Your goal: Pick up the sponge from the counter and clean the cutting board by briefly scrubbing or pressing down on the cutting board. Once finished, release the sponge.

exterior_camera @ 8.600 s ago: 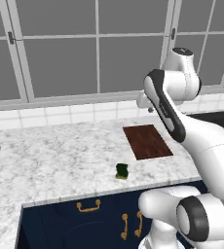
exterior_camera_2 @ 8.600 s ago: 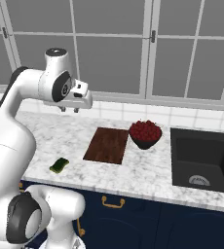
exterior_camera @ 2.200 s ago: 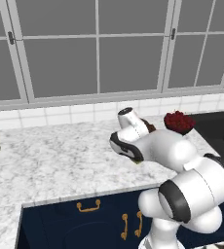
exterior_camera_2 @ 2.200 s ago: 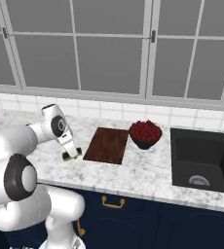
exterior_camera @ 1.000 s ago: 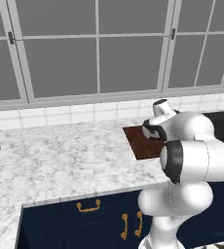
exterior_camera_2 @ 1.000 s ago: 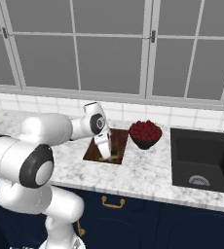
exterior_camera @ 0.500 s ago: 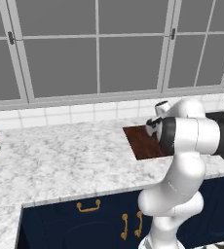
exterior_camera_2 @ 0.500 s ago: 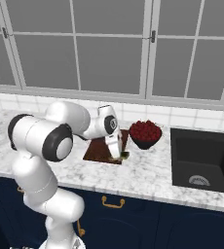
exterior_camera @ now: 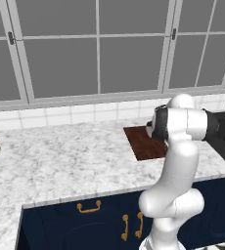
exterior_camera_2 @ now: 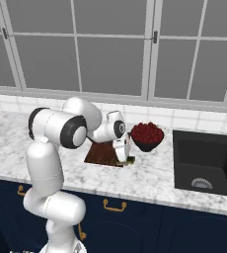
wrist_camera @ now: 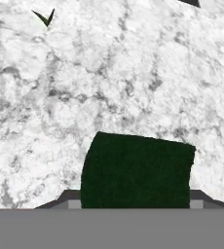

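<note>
The sponge [wrist_camera: 136,170] is showing its dark green top in the hand view, a blocky slab with softly rounded corners, sitting between the finger tips over white, grey-veined counter [wrist_camera: 109,73]. The gripper [exterior_camera_2: 126,159] is clamping it at a partly closed width, hovering just off the near right corner of the reddish-brown cutting board [exterior_camera_2: 101,153]. No lettering is readable anywhere.

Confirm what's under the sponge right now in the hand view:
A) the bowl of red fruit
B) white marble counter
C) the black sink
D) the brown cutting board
B. In the hand view the sponge sits between the jaws with only veined white counter beneath it; the right base view puts the gripper just off the cutting board's near right corner.
</note>
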### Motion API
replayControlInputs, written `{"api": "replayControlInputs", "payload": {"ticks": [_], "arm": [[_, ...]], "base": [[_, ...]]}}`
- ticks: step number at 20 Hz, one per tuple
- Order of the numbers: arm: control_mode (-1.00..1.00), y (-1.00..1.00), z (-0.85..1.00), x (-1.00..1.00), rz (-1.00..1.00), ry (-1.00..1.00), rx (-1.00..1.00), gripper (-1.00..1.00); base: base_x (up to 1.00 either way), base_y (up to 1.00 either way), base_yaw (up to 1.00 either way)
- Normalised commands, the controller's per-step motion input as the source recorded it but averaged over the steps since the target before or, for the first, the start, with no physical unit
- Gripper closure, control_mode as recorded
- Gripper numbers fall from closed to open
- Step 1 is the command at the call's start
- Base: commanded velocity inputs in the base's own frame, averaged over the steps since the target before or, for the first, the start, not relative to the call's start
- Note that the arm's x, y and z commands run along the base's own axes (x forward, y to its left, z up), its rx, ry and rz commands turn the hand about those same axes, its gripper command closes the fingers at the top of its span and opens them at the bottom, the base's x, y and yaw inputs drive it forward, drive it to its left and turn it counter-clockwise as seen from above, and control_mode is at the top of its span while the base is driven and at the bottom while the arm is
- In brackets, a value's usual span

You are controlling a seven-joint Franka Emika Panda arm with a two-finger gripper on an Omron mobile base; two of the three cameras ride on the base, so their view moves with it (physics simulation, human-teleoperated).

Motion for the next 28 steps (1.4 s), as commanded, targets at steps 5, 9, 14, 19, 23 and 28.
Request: {"api": "replayControlInputs", "payload": {"ticks": [5,9,14,19,23,28], "arm": [[-1.00,0.06,-0.35,0.46,-0.12,0.00,-0.07,1.00],[-1.00,0.28,-0.32,0.28,-0.18,0.00,-0.06,1.00],[-1.00,0.19,-0.30,0.15,-0.18,0.00,-0.01,1.00],[-1.00,0.19,-0.30,0.05,-0.19,-0.01,0.00,1.00],[-1.00,0.40,-0.31,0.03,-0.28,-0.04,0.00,1.00],[-1.00,0.74,-0.50,0.02,-0.33,-0.08,-0.07,1.00]], "base": [[0.00,0.00,0.00],[0.00,0.00,0.00],[0.00,0.00,0.00],[0.00,0.00,0.00],[0.00,0.00,0.00],[0.00,0.00,0.00]]}}
